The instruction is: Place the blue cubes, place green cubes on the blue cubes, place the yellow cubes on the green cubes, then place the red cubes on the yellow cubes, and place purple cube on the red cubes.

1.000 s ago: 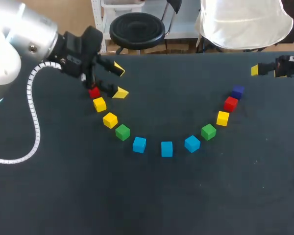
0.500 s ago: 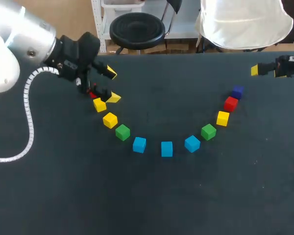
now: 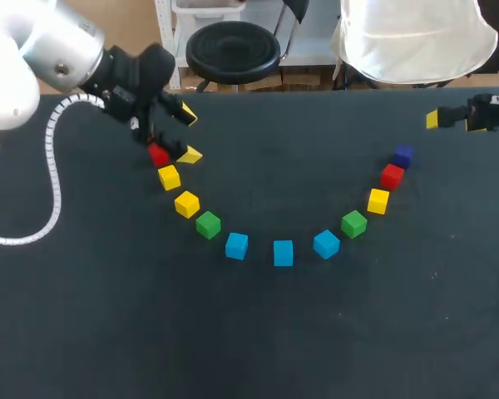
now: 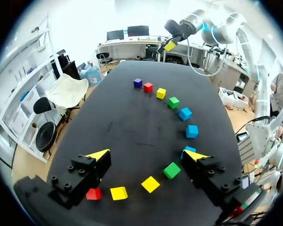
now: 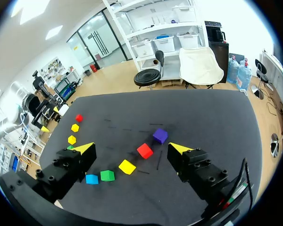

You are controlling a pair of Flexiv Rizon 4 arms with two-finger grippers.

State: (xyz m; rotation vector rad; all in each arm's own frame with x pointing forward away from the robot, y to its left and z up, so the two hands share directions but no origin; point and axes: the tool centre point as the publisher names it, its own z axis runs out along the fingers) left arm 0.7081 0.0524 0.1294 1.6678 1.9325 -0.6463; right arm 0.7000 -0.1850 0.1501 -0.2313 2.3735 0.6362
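Observation:
Eleven cubes lie in an arc on the black table: red [image 3: 158, 155], two yellow [image 3: 169, 177], green [image 3: 208, 224], three blue [image 3: 283, 253], green [image 3: 354, 223], yellow [image 3: 378, 200], red [image 3: 392, 176], purple [image 3: 403, 155]. My left gripper [image 3: 189, 135] hovers open just right of the left red cube, holding nothing. In the left wrist view that gripper [image 4: 146, 155] stands over the red cube [image 4: 93, 194], yellow cubes [image 4: 150, 184] and green cube [image 4: 171, 170]. My right gripper [image 3: 453, 121] is open at the far right edge, behind the purple cube [image 5: 160, 136] and red cube [image 5: 144, 150].
The black table [image 3: 258, 332] has wide bare cloth in front of the arc and inside it. The left arm's white ribbed cable [image 3: 54, 191] hangs over the table's left side.
My left gripper has shifted slightly left and its arm has swung back, staying beside the left red cube. No cube has moved. The right arm is still.

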